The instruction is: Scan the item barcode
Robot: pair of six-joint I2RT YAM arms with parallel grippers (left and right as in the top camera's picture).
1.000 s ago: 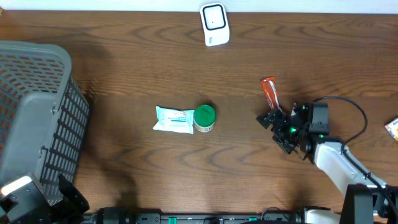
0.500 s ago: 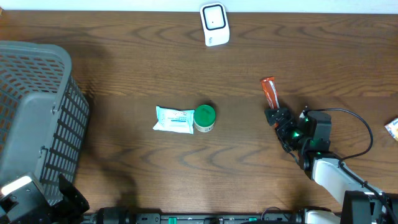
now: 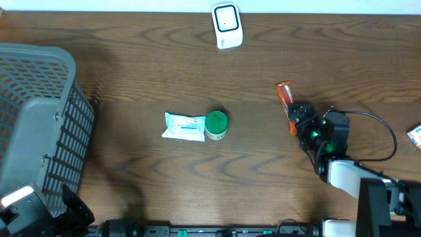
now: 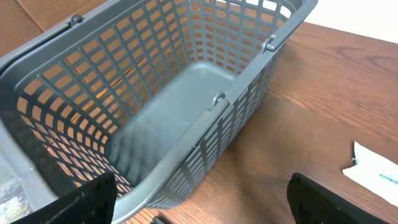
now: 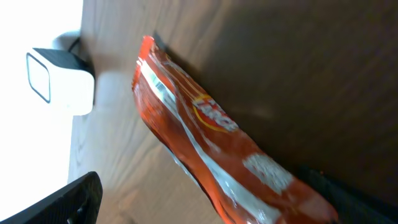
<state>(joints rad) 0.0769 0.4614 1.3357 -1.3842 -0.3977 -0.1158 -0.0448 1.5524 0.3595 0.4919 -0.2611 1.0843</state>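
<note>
Orange-red wrapper [image 5: 214,155] (silver stripe), grey basket [image 4: 186,93]

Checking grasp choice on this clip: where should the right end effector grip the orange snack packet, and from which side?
Probably across the narrow width of the orange snack packet, at the end nearest the open right end effector, coming down from above. It lies flat and long on the table, so its long edges offer two opposing sides.
</note>
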